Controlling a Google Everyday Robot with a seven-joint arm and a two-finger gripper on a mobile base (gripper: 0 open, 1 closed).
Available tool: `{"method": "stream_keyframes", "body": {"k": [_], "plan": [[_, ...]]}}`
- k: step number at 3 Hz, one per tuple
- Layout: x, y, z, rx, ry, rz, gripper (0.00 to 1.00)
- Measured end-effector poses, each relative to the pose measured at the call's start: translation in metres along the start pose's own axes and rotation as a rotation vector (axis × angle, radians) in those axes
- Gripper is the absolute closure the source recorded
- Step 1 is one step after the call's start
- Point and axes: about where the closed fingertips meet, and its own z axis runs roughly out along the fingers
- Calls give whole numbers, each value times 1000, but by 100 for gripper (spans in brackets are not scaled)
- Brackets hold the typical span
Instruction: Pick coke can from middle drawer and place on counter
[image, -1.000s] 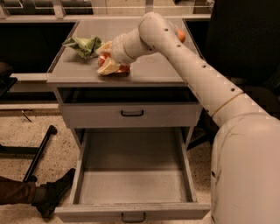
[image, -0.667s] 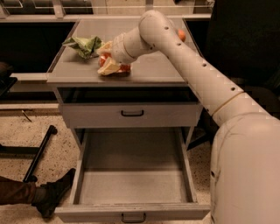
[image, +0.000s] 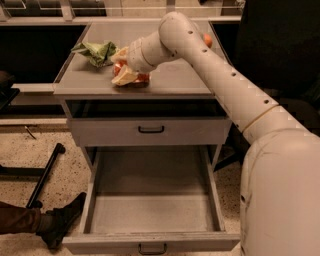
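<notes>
The coke can (image: 142, 77) shows as a red patch on the counter (image: 175, 80), near its front left, mostly hidden by my gripper. My gripper (image: 125, 75) reaches in from the right and its cream fingers (image: 126, 76) are opening around the can, low at the counter surface. The middle drawer (image: 150, 200) is pulled wide open below, and its flat grey tray holds nothing. Its dark loop handle (image: 152, 248) is at the bottom edge of the view.
A crumpled green bag (image: 97, 51) lies on the counter's left, just left of the gripper. An orange fruit (image: 207, 40) sits behind my arm. The upper drawer (image: 150, 131) is closed. A person's shoe (image: 62, 225) and a black pole (image: 45, 175) are on the floor at the left.
</notes>
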Motion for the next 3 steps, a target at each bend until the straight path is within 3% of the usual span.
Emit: {"method": "stream_keyframes", "body": {"k": [3], "plan": [[0, 0, 0, 0, 0, 0, 0]]}}
